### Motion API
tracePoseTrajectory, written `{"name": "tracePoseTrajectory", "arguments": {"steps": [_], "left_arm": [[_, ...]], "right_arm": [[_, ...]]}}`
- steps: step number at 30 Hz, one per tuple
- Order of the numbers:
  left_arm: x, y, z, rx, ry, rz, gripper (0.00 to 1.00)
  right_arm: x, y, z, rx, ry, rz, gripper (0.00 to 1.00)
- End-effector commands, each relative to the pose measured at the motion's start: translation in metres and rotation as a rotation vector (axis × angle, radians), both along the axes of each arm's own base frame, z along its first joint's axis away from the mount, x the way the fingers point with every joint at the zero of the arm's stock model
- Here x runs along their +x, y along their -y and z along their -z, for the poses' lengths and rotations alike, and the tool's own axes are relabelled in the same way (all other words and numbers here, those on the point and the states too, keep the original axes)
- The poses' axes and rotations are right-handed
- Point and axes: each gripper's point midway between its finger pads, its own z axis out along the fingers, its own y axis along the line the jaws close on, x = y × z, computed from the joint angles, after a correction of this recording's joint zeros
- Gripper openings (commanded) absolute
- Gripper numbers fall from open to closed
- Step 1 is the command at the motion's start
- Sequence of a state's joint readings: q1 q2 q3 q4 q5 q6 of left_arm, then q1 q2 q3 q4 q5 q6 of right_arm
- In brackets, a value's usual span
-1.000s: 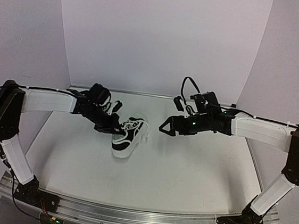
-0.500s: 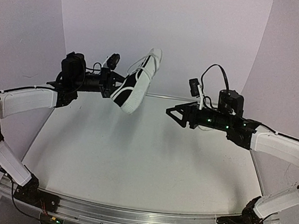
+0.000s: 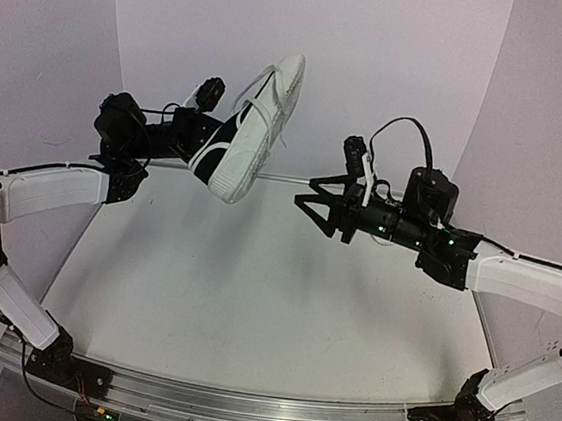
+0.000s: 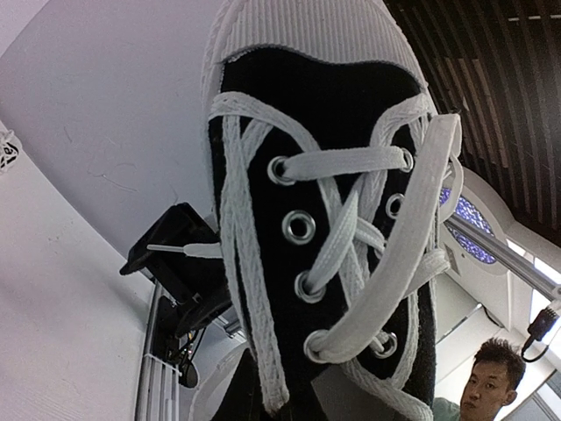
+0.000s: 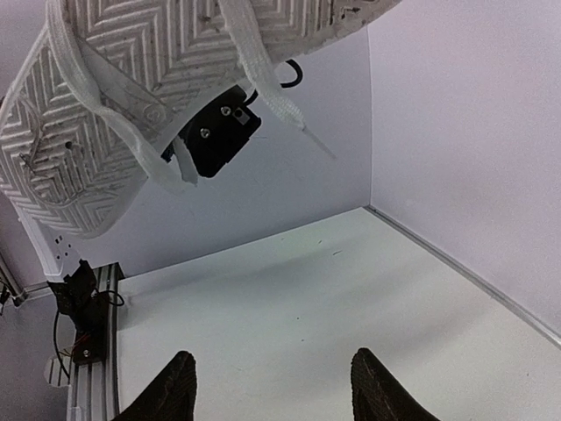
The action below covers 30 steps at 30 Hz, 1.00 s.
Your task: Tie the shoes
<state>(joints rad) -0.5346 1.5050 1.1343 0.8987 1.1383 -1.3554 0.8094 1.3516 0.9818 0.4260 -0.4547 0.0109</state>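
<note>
One black sneaker [image 3: 254, 127] with a white sole and white laces hangs high above the table, toe up and sole towards the right arm. My left gripper [image 3: 207, 145] is shut on its heel end. In the left wrist view the shoe's laced top [image 4: 333, 175] fills the frame, and loose lace ends [image 4: 241, 289] trail down. My right gripper [image 3: 308, 201] is open and empty, raised to the right of the shoe and apart from it. In the right wrist view its fingertips [image 5: 171, 390] are spread, with the ribbed sole [image 5: 131, 88] above. The second shoe is out of view.
The white table [image 3: 272, 300] lies below both arms, with white walls at the back and sides and a metal rail [image 3: 240, 407] at the near edge. A person's head [image 4: 491, 386] shows at the corner of the left wrist view.
</note>
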Motion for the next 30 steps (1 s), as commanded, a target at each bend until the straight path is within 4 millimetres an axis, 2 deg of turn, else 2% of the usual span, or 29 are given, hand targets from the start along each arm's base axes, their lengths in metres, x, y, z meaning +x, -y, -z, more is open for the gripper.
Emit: {"name": "tracePoseTrajectory", "arguments": {"steps": [1, 9, 15, 26, 30], "left_arm": [[-0.025, -0.003, -0.019, -0.059, 0.103, 0.06, 0.0], [-0.029, 0.001, -0.02, -0.065, 0.109, 0.072, 0.0], [-0.03, 0.004, -0.019, -0.065, 0.11, 0.08, 0.0], [-0.031, 0.008, -0.018, -0.062, 0.11, 0.088, 0.0], [-0.028, 0.01, -0.015, -0.053, 0.101, 0.086, 0.0]], "right_arm": [[0.005, 0.002, -0.053, 0.081, 0.17, 0.042, 0.54], [-0.014, -0.021, -0.068, 0.104, 0.204, -0.078, 0.47], [-0.029, -0.041, -0.066, 0.095, 0.219, -0.144, 0.47], [-0.037, -0.051, -0.069, 0.093, 0.247, -0.175, 0.41], [-0.04, -0.054, -0.07, 0.088, 0.253, -0.19, 0.34]]}}
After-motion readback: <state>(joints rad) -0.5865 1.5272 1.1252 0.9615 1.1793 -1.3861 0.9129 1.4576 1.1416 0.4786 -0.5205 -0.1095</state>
